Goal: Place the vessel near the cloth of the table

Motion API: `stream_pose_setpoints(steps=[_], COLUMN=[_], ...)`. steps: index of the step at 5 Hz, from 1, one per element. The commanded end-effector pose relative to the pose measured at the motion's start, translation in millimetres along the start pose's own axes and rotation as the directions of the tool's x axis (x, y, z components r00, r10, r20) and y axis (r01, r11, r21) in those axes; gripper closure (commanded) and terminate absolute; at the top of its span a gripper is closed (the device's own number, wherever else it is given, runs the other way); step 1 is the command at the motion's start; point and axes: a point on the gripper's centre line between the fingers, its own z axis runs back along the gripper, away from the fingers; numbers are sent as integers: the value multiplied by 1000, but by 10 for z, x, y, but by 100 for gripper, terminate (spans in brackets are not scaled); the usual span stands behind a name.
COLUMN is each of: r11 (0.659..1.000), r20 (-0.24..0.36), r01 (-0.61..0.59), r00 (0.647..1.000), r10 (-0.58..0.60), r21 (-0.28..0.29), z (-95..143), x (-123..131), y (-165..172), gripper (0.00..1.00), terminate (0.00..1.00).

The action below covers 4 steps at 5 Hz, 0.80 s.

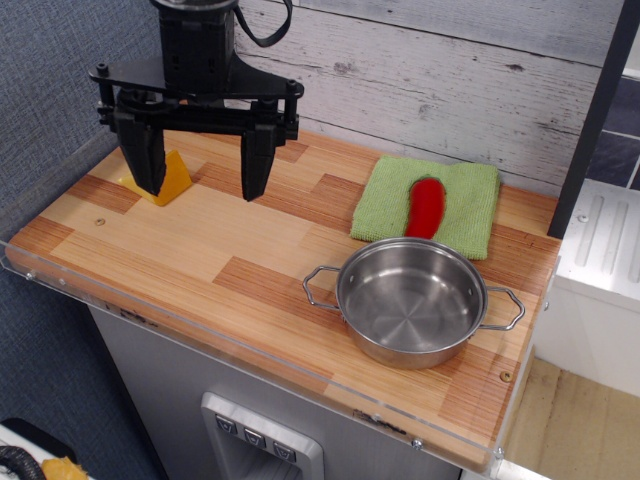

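The vessel (pixel 410 300), a shiny shallow steel pot with two wire loop handles, stands upright and empty on the table (pixel 200 250) at the front right. Its far rim sits just in front of the light-green cloth (pixel 385 195), which lies flat at the back right. My gripper (pixel 205 185) is black, wide open and empty, hanging above the table's back left, far from the pot and the cloth.
A red chili pepper (pixel 427 207) lies on the cloth. A yellow wedge (pixel 172 180) sits at the back left, partly behind my left finger. A plank wall rises behind the table; a clear plastic strip (pixel 250 345) lines the front edge.
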Motion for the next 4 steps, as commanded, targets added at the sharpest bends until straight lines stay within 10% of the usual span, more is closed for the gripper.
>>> stream_pose_setpoints(steps=[1, 4], r11=[1000, 861], r20=[0, 252], r01=[0, 494], r00=[1000, 854], r10=[0, -454], r21=[0, -120], z=[0, -231], x=[0, 230], y=[0, -724], gripper=[0, 0], terminate=[0, 0])
